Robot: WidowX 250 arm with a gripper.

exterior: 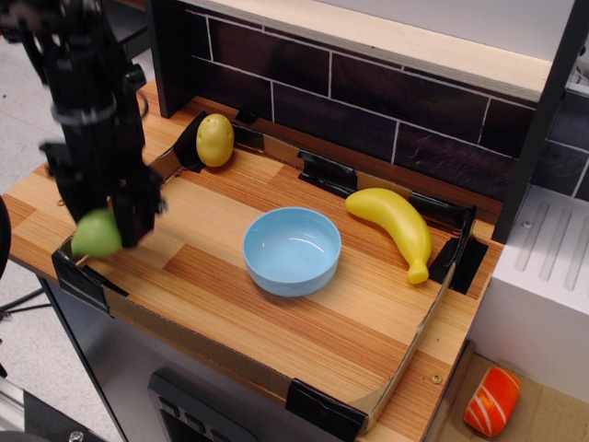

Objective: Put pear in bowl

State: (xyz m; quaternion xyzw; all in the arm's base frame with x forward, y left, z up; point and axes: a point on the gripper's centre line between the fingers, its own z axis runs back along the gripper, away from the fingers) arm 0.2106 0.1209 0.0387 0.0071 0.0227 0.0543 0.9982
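Observation:
The light-green pear (97,234) is held in my black gripper (109,226), lifted a little above the front left corner of the wooden tray. The jaws are shut on the pear; the arm stands above it and is slightly blurred. The light-blue bowl (292,250) sits empty in the middle of the tray, well to the right of the gripper.
A yellow speckled potato-like toy (214,139) lies at the back left. A yellow banana (394,221) lies right of the bowl. A low cardboard rim (184,336) with black corner clips edges the tray. A dark tiled wall stands behind. An orange toy (490,401) lies below right.

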